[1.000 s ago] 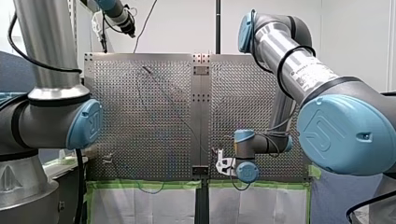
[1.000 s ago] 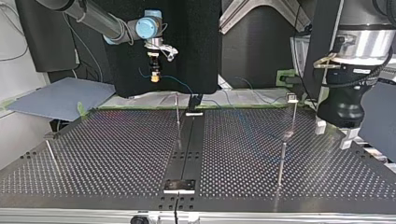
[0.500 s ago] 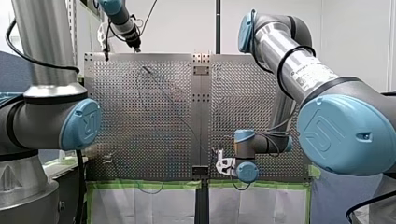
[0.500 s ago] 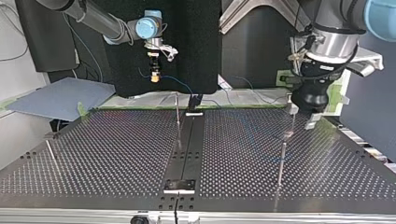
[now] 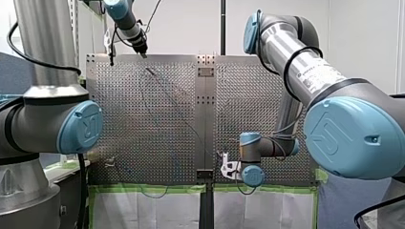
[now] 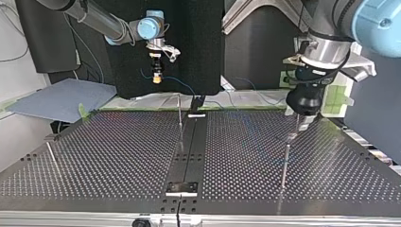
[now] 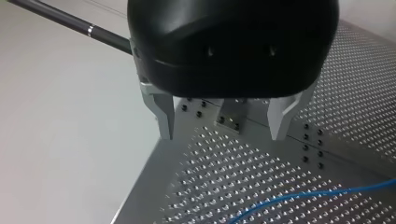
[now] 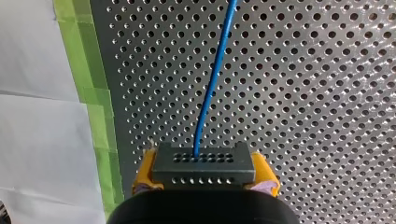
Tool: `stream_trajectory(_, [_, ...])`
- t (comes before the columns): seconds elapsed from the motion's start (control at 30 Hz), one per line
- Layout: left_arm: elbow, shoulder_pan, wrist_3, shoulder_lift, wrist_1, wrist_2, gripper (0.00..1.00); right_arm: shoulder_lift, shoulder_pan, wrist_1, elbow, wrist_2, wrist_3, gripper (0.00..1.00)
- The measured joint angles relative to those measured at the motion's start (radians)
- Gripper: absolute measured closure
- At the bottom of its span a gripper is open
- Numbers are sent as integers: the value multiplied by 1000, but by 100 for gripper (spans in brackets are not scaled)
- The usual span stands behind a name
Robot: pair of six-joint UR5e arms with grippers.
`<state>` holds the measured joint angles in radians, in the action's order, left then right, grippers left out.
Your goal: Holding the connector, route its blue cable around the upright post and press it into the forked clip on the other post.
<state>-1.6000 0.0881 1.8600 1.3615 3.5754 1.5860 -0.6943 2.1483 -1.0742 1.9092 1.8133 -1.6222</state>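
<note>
My right gripper [image 8: 205, 173] has yellow pads [image 8: 144, 171] shut on a dark grey connector [image 8: 203, 163]. Its blue cable [image 8: 212, 84] runs ahead over the perforated table. In the top view this gripper [image 6: 155, 78] hangs above the table's far edge, and the cable [image 6: 187, 88] trails toward the thin upright post [image 6: 179, 113]. My left gripper [image 7: 223, 135] is open with nothing between its metal fingers [image 7: 163, 116]; blue cable [image 7: 303, 196] lies below it. In the top view it [image 6: 305, 119] hovers over the right-hand post [image 6: 294, 132] and hides that post's top.
Another thin post [image 6: 283, 165] leans at the top view's left. A black centre strip [image 6: 189, 156] splits the table. Green tape [image 8: 88, 93] and white sheeting line the edge by my right gripper.
My left arm has swung in from the top view's right edge, and its gripper now hangs over the right-hand post. My right gripper and the connector have stayed put.
</note>
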Motion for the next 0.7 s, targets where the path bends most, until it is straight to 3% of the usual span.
stream_trajectory(0.3, [-1, 8, -18, 37, -35, 35, 0, 0, 0, -5, 0, 0, -4, 100])
stream_trajectory(0.7, [-2, 10, -4, 39, 0, 126, 0, 0, 0, -3, 0, 0, -2, 100])
